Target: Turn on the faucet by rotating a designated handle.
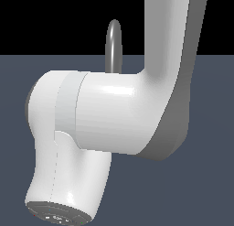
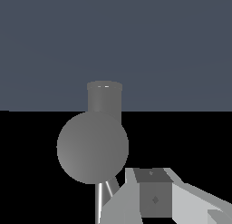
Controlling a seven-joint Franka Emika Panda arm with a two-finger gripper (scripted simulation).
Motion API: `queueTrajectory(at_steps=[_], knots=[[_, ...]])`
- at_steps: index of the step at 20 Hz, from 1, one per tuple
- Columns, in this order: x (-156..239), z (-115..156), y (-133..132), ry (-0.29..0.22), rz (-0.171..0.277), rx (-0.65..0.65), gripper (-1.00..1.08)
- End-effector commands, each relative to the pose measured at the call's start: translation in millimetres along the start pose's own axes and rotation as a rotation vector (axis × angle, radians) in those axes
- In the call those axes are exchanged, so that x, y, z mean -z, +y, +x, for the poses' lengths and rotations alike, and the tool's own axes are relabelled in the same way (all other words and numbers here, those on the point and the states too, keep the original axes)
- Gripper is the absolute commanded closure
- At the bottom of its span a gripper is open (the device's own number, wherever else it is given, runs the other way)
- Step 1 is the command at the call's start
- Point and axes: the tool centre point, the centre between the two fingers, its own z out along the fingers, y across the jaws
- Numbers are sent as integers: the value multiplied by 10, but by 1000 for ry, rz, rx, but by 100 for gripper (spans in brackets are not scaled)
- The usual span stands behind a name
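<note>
The big white arm hid most of the faucet, and I could not tell if the tool was spread or had turned the handle yet.

No legible text, labels, brands, numbers or signs on any surface.
</note>
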Motion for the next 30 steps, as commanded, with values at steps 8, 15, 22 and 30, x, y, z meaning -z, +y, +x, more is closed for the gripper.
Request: queueTrajectory(at_steps=[8, 15, 22, 30], knots=[[2, -289, -342, -35, 10, -1, 108], [19, -163, -333, -15, 26, -16, 108], [11, -131, -560, -27, 18, -8, 108], [19, -131, -625, -38, 108, -24, 108]])
